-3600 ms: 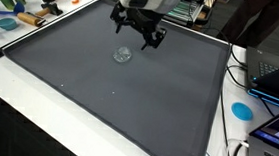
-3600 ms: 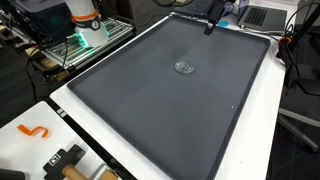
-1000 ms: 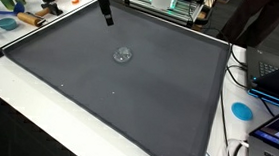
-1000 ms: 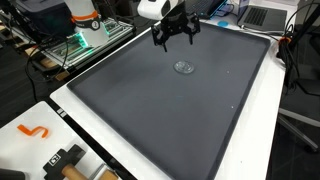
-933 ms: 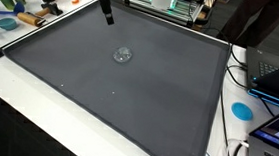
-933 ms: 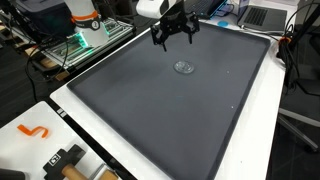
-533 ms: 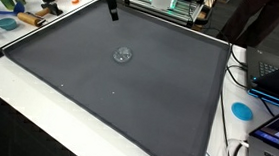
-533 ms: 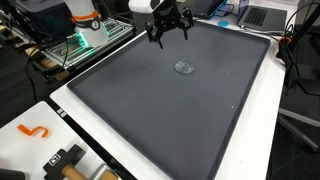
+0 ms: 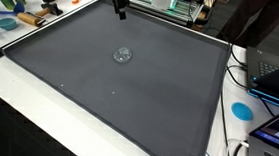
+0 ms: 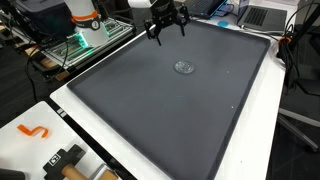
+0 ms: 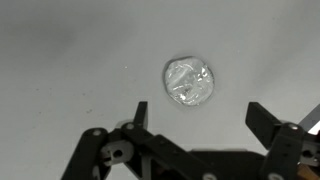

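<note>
From the wrist view my gripper [image 11: 200, 115] is released, jaws spread wide. The left finger [image 11: 140, 112] and the right one stand well apart, with nothing between them and nothing touched. In an exterior view the gripper [image 10: 167, 31] hangs in the air over the far part of the dark mat [image 10: 170, 120], fingers pointing down and empty.

In an exterior view only a dark sliver of the gripper [image 9: 120, 6] shows at the top edge. The rest is cut off, so I cannot read the jaws from there. The small clear round object [image 11: 188, 81] looks glassy and wrinkled, and I cannot tell what it is made of.

It lies flat on the mat, alone. In the wrist view it sits beyond the fingertips, over the gap and a little toward the left finger. In both exterior views [image 9: 123, 55] [image 10: 184, 67] it is a pale glint lying nearer the camera than the gripper, apart from it.
</note>
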